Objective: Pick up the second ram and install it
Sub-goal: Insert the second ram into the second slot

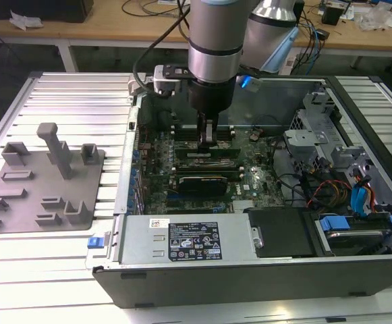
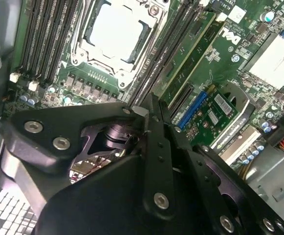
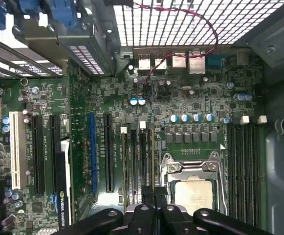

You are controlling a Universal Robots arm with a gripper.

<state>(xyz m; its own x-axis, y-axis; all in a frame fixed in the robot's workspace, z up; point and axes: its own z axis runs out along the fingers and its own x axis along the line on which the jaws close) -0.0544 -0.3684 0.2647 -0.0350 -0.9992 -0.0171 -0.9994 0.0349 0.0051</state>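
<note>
Inside the open computer case (image 1: 249,285), entries as follows. Entry one: my gripper (image 1: 208,140), lowered over the bank of memory slots that lies between the CPU socket (image 3: 193,186) and the graphics card (image 2: 220,115). My fingertips (image 3: 148,194) are drawn together to a thin gap. Entry two: the second ram (image 3: 152,161), by my judgement the thin pale edge that runs along the slot just beside the socket, in line with that gap, held upright by my gripper above the slot, not yet in it. Entry three: a green stick (image 2: 190,54), seated in the same bank on the graphics-card side; I take it for a neighbouring stick, without certainty. Entry four: the grey holder tray (image 1: 20,202), on the slatted table (image 1: 61,101) at the exterior view's left, well apart from my gripper, its posts bare. Status, judged from the above: pick-up done, carry to the motherboard (image 3: 190,98) done, stick above its slot. Still to come: that it is pressed fully home and that the white latch tabs (image 3: 142,125) at the slot ends close on it.
</note>
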